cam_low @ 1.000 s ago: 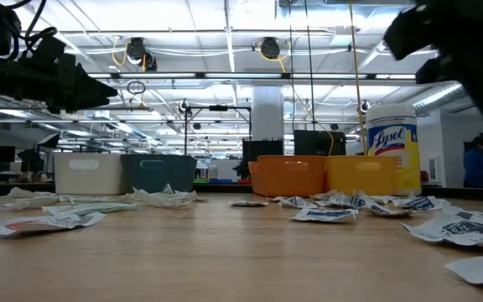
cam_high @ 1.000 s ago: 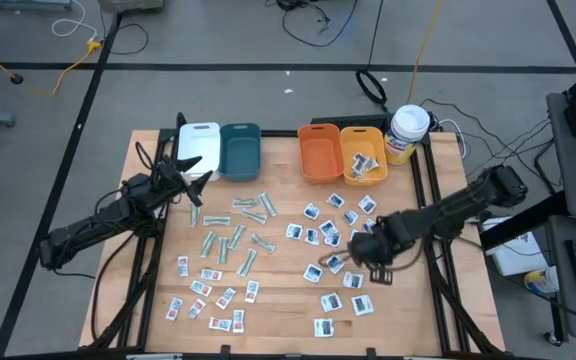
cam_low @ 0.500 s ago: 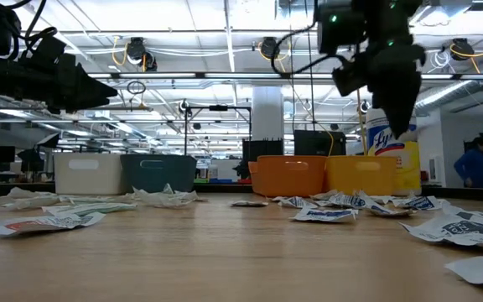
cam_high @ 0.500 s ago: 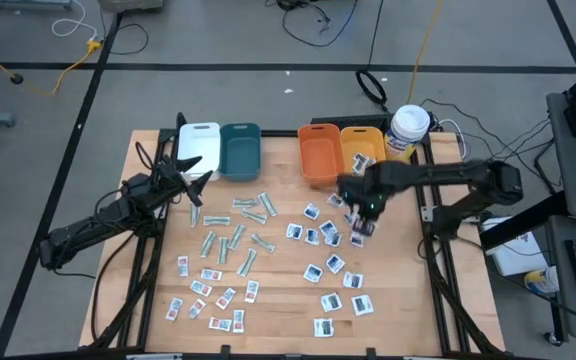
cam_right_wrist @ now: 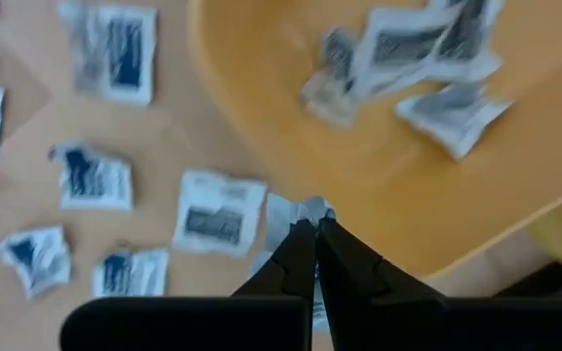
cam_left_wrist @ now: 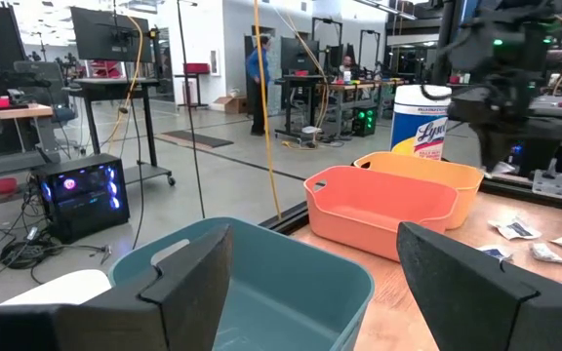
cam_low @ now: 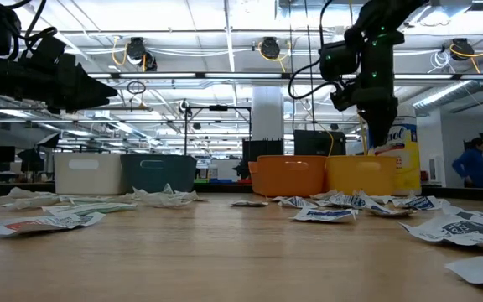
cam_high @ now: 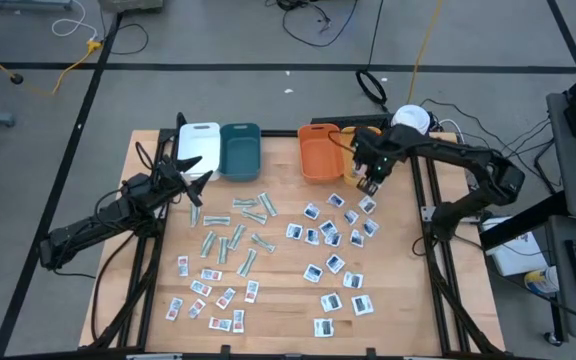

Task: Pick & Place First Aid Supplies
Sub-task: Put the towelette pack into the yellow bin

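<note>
Over the yellow bin's [cam_high: 360, 150] near rim, the right pincer [cam_high: 369, 183] stays out of it, pinched tight on a white packet [cam_right_wrist: 296, 211]; next it must advance, then release.

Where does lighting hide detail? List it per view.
Low view: ceiling lights silhouette the right gripper. High view: even light on the table. Left wrist view: fingers dark against bright room. Right wrist view: no glare on the bin.

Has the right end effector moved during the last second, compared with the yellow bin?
Yes. The right end effector, shut on a white packet, went from the table's near right area to the near edge of the yellow bin.
</note>
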You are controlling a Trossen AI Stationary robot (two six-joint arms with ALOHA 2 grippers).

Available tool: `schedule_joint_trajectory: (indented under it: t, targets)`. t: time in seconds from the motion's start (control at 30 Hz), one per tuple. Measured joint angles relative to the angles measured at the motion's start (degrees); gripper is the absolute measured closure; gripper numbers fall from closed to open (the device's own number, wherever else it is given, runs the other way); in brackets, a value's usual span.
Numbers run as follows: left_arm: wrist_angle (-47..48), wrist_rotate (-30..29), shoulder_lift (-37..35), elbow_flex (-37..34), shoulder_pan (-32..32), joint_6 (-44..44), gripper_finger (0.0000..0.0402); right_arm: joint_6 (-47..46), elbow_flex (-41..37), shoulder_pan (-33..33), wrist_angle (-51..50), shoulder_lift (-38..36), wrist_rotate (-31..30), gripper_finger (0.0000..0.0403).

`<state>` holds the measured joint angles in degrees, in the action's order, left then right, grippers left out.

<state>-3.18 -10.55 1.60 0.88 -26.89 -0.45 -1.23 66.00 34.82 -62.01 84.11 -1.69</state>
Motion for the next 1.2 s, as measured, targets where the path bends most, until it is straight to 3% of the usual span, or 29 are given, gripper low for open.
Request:
schedule_joint_trajectory:
  t: [0.33, 0.87, 1.0, 1.2]
  targets:
    - [0.0, 0.0, 0.0, 0.0, -0.01, -0.01, 0.0105, 5.15, 0.0, 5.78, 8.23, 0.0, -0.05, 0.0403]
    - [-0.01, 0.0, -0.01, 0.01, 0.0, -0.01, 0.0105, 5.34, -1.33, 2.97, 18.23, 4.03, -4.55, 0.0396]
    - [0.0, 0.0, 0.0, 0.0, 0.0, -0.01, 0.0105, 4.72, -1.4, 2.92, 18.11, 4.02, -4.49, 0.0366]
    - [0.0, 0.0, 0.0, -0.01, 0.0, -0.01, 0.0105, 3.44, -1.4, 3.37, 17.17, 4.03, -4.52, 0.028]
